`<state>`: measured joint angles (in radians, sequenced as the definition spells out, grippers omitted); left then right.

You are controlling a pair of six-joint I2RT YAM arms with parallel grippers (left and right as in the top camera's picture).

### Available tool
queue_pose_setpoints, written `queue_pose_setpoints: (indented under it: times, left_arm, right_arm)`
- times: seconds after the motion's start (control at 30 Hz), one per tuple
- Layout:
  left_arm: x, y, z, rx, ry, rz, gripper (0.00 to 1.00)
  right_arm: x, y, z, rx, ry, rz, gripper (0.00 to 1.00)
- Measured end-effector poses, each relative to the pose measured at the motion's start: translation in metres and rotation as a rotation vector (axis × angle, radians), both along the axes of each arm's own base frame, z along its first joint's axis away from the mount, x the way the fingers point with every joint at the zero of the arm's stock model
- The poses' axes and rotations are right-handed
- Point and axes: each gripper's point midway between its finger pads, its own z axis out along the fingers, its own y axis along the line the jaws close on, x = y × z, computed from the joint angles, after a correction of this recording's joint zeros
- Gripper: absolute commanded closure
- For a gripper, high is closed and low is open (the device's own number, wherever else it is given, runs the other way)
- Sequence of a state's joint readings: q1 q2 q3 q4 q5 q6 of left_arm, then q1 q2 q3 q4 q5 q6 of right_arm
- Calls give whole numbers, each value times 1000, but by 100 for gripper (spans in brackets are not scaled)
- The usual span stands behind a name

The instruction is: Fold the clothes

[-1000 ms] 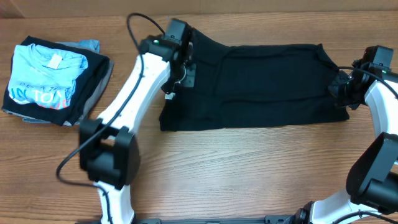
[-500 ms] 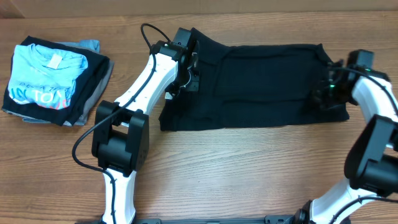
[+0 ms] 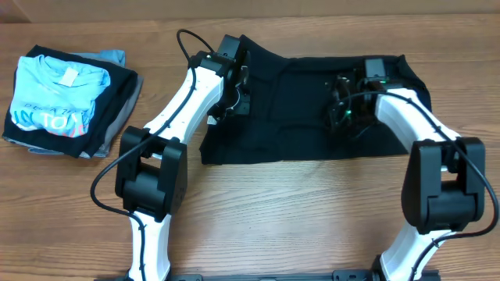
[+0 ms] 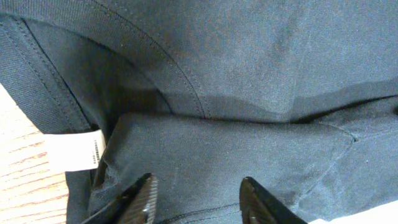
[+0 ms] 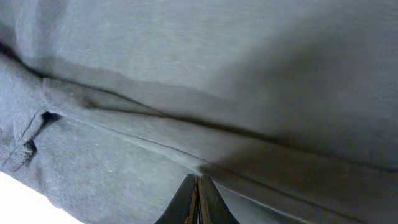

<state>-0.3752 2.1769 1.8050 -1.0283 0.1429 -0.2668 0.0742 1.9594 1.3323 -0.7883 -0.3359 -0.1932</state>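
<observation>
Here the black T-shirt lies flat, long axis running left-right.

A mid-brown wooden table fills the overhead view — grain running left to right, evenly lit. A stack of folded garments lies near its left edge; beyond the stack, a paler strip borders the far side.

Tag print too small to read. Right claw cut by bottom edge; grip on black T-shirt unclear.
</observation>
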Motion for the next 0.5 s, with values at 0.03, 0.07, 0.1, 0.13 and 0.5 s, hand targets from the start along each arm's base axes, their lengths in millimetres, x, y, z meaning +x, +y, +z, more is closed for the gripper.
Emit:
queue_pose_setpoints:
  times: [0.03, 0.07, 0.1, 0.13, 0.5]
  left_arm:
    - [0, 0, 0, 0, 1, 0, 54]
    - [0, 0, 0, 0, 0, 0, 54]
    - [0, 0, 0, 0, 0, 0, 54]
    - [0, 0, 0, 1, 1, 0, 54]
    - [0, 2, 0, 2, 4, 3, 54]
  right_arm:
    - [0, 4, -1, -9, -5, 15, 96]
    - [-1, 8, -2, -16, -8, 28, 96]
    - [-1, 10, -4, -22, -6, 38, 96]
    - [-2, 12, -7, -28, 1, 45, 96]
    - [16, 25, -30, -25, -49, 69, 96]
